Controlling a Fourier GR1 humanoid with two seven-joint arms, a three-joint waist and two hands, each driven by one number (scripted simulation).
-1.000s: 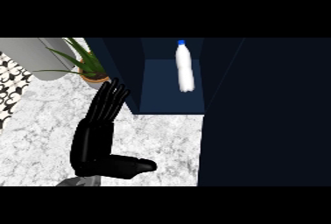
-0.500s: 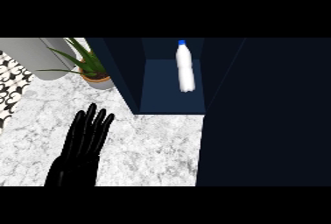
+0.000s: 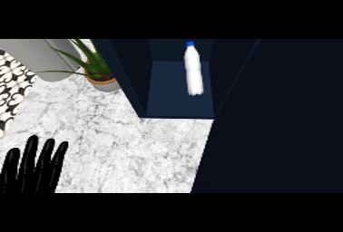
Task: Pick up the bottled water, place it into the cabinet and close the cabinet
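1. Head view looks steeply down on a white marble counter (image 3: 134, 145), with a dark navy cabinet (image 3: 181, 97) standing open at about 12 o'clock.
2. No brand, label or readable writing shows anywhere; the bottled water (image 3: 193, 68) has a plain body with no print that can be made out.
3. That bottle is slim and white to translucent with a small blue cap at its far end. It sits inside the cabinet, on the blue floor of the compartment, toward the back and a little right of the middle; whether it stands or lies is hard to tell from this steep angle.
4. A large dark panel, perhaps the cabinet door (image 3: 275, 118), fills the view from 1 to 5 o'clock, and the compartment is uncovered.
5. At 8 o'clock the left hand (image 3: 32, 170) shows over the counter by the lower edge, fingers straight and spread, holding nothing, well apart from the bottle.
6. At 10 o'clock a potted plant (image 3: 97, 72) with long green leaves stands just left of the cabinet's wall, next to a grey cylinder (image 3: 40, 56).
7. Along the left edge at 9 o'clock is a black-and-white patterned surface (image 3: 10, 90).
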